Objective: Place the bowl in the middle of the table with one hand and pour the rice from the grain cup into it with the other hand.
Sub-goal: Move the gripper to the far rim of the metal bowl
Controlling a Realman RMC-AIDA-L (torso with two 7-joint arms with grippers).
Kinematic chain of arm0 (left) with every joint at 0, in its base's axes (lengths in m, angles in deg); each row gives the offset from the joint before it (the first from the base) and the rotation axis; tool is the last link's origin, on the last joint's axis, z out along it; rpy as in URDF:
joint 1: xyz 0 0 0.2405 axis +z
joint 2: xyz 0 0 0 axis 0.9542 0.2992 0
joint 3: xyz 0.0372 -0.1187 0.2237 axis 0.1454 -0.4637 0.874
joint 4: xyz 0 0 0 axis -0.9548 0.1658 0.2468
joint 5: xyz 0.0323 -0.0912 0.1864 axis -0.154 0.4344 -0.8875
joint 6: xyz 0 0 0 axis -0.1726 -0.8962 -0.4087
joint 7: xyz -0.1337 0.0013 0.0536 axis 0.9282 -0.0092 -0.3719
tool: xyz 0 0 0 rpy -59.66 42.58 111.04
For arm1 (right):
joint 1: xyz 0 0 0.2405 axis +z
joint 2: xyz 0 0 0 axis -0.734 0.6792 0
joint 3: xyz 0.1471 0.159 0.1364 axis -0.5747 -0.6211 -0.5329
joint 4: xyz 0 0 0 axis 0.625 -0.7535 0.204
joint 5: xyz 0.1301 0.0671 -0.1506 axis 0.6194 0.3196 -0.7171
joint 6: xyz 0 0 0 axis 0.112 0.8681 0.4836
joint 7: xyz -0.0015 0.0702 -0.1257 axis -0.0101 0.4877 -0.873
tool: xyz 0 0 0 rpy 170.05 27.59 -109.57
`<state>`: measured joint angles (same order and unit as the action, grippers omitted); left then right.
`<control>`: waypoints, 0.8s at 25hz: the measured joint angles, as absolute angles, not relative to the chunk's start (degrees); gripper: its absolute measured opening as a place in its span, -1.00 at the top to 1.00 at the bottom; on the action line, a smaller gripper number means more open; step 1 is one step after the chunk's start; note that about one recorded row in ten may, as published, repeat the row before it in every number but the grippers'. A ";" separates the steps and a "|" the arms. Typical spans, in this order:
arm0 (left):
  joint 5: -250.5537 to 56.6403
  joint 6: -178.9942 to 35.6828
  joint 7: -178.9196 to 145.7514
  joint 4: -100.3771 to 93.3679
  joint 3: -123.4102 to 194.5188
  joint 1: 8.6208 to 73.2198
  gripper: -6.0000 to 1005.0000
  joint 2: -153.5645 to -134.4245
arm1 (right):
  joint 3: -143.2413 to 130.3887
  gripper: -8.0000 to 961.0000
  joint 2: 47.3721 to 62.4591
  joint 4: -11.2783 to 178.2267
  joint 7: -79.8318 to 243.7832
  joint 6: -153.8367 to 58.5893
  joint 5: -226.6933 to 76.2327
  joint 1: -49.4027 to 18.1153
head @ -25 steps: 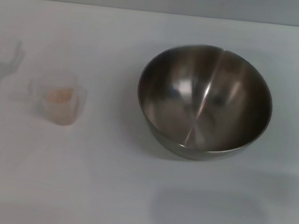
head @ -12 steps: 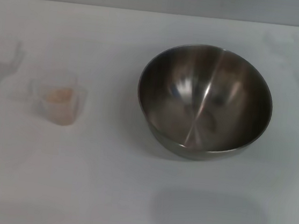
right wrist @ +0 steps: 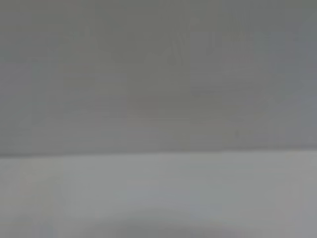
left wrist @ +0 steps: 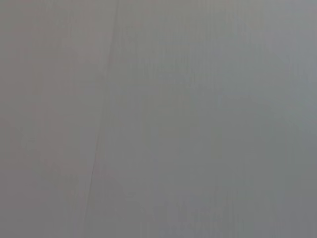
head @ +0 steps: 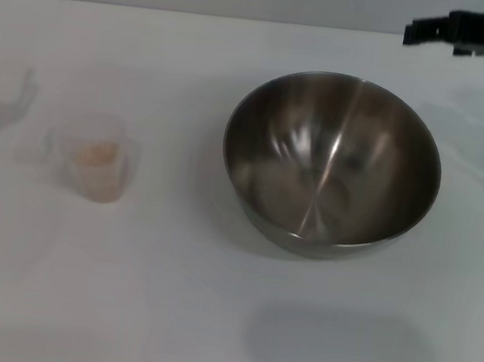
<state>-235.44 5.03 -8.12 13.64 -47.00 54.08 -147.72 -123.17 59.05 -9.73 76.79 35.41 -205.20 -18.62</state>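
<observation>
In the head view, the bowl [head: 331,165] is seen standing upright on the table [head: 209,317], a little to the right of the middle, open and with nothing in it. The grain cup [head: 97,163] is set well apart from it on the left side, also upright, and a small heap of rice [head: 96,154] can be made out inside it. The two are kept far enough apart that each can be reached by its own arm without the other being knocked. The right gripper [head: 434,30] is seen at the far right corner, above the table and beyond the bowl, touching nothing; only a dark end part and a cable are shown, so whether its fingers are spread or pressed together cannot be told. From where it is placed, it is judged to be the arm meant for the bowl, which has not yet been gripped or shifted to the middle. The left gripper is not seen in this view.

In the left wrist view, only a plain grey surface with a faint line across it is shown; no fingers, cup or bowl are seen, so nothing can be said of that gripper's state.

In the right wrist view, a grey background over a paler band, probably the table, is shown; neither fingers nor the bowl are seen.
</observation>
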 joint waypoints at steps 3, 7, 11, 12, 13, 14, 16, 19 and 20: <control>-235.44 5.27 -8.12 13.63 -47.06 54.12 -0.68 -147.72 | -124.06 -0.62 59.15 -9.78 77.90 39.71 -205.31 -18.22; -235.44 5.31 -8.12 13.48 -47.59 53.80 -0.68 -147.67 | -125.15 -0.61 59.15 -9.89 78.80 43.71 -205.74 -18.48; -235.44 5.32 -8.43 13.53 -47.76 53.63 -0.68 -147.64 | -125.38 -0.61 59.36 -9.66 78.97 44.50 -208.23 -19.40; -235.44 5.32 -8.43 13.57 -47.87 53.63 -0.68 -147.64 | -125.38 -0.61 59.36 -9.66 78.97 44.50 -208.23 -19.40; -235.44 5.32 -8.43 13.57 -47.87 53.63 -0.68 -147.64 | -125.41 -0.61 59.39 -9.60 78.97 44.55 -208.56 -19.57; -235.44 5.32 -8.49 13.60 -48.15 53.62 -0.68 -147.64 | -125.43 -0.61 59.42 -9.38 78.87 44.56 -208.82 -19.78; -235.43 5.32 -8.55 13.60 -48.22 53.61 -0.68 -147.64 | -125.45 -0.62 59.69 -8.07 77.87 44.31 -209.05 -20.13; -235.44 5.31 -8.70 13.64 -48.23 53.60 -0.68 -147.64 | -125.37 -0.62 60.29 -6.05 76.51 43.88 -209.07 -20.12; -235.44 5.31 -8.70 13.64 -48.23 53.60 -0.68 -147.64 | -125.37 -0.62 60.29 -6.05 76.51 43.88 -209.07 -20.12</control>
<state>-235.44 5.31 -8.70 13.64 -48.23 53.60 -147.64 -125.37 60.29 -6.05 76.51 43.88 -209.07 -20.12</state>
